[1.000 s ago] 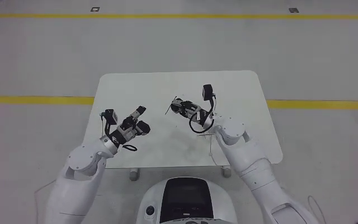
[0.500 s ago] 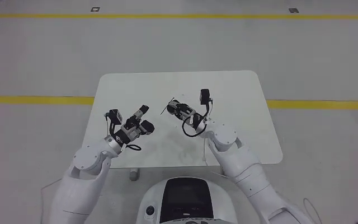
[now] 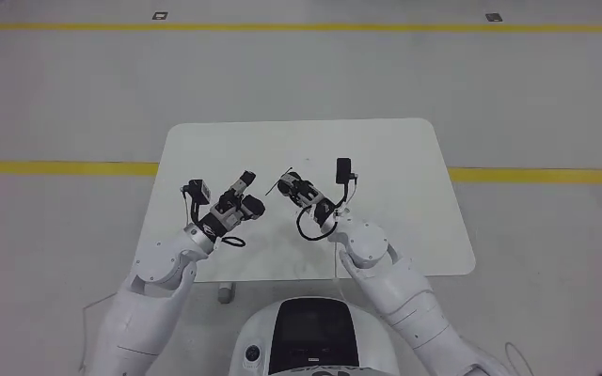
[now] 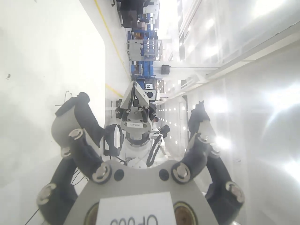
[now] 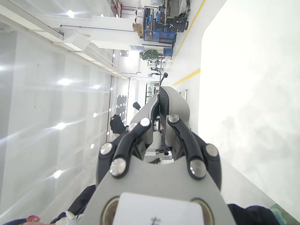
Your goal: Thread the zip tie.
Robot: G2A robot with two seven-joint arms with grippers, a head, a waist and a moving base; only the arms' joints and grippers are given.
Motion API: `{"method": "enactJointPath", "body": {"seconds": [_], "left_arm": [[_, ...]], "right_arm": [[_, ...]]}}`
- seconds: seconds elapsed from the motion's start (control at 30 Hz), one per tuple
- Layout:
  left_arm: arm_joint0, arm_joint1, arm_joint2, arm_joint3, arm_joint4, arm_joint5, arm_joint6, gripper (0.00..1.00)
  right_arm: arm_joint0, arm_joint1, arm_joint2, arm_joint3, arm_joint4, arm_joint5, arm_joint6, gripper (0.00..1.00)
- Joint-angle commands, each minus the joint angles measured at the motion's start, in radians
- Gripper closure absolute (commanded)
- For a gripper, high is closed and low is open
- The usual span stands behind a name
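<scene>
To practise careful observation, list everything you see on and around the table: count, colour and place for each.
table: one, white, before the robot.
zip tie: one, black, held above the table's middle.
floor lines: two, yellow, one running beneath the table, one farther off.
left gripper: one, black and grey, open and empty, over the table.
right gripper: one, black and grey, shut on the zip tie.
</scene>
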Motion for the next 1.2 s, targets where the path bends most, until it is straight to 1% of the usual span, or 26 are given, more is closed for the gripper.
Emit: {"method": "enactJointPath", "body": {"seconds": [0.0, 0.1, 0.17, 0.43, 0.53, 0.6, 0.67, 0.87, 1.0, 1.03, 1.07, 1.13, 1.17], "left_arm": [[-0.001, 0.000, 0.002, 0.000, 0.004, -0.001, 0.007, 0.00], [-0.006, -0.002, 0.013, 0.003, 0.010, -0.008, 0.022, 0.00], [-0.010, -0.002, 0.017, 0.006, 0.012, -0.024, 0.023, 0.00], [-0.011, -0.003, 0.022, 0.007, 0.013, -0.022, 0.026, 0.00], [-0.016, -0.003, 0.031, 0.010, 0.021, -0.023, 0.034, 0.00], [-0.019, -0.003, 0.035, 0.010, 0.036, -0.033, 0.042, 0.00], [-0.019, -0.003, 0.035, 0.010, 0.040, -0.036, 0.043, 0.00], [-0.020, -0.003, 0.037, 0.010, 0.043, -0.037, 0.049, 0.00], [-0.027, -0.004, 0.050, 0.017, 0.049, -0.035, 0.058, 0.00], [-0.028, -0.004, 0.051, 0.018, 0.052, -0.035, 0.060, 0.09], [-0.030, -0.004, 0.053, 0.020, 0.054, -0.034, 0.061, 0.29], [-0.032, -0.004, 0.055, 0.024, 0.064, -0.030, 0.065, 0.47], [-0.033, -0.004, 0.056, 0.026, 0.065, -0.028, 0.066, 0.51]], "right_arm": [[-0.004, 0.000, -0.001, -0.004, -0.002, 0.000, -0.003, 1.00], [-0.011, -0.001, -0.005, -0.016, 0.001, 0.013, -0.009, 1.00], [-0.013, -0.002, -0.008, -0.021, 0.003, 0.019, -0.015, 1.00], [-0.016, -0.002, -0.011, -0.023, -0.002, 0.021, -0.019, 1.00], [-0.014, -0.005, -0.025, -0.028, -0.026, 0.047, -0.048, 1.00], [-0.014, -0.009, -0.037, -0.030, -0.023, 0.061, -0.071, 1.00], [-0.012, -0.010, -0.039, -0.031, -0.043, 0.062, -0.097, 1.00], [-0.014, -0.010, -0.040, -0.032, -0.046, 0.061, -0.098, 1.00], [-0.018, -0.009, -0.042, -0.040, -0.070, 0.078, -0.104, 1.00], [-0.019, -0.009, -0.044, -0.042, -0.073, 0.082, -0.104, 1.00], [-0.019, -0.009, -0.044, -0.043, -0.076, 0.085, -0.104, 1.00], [-0.021, -0.009, -0.046, -0.048, -0.081, 0.091, -0.104, 1.00], [-0.022, -0.009, -0.046, -0.050, -0.081, 0.093, -0.104, 1.00]]}}
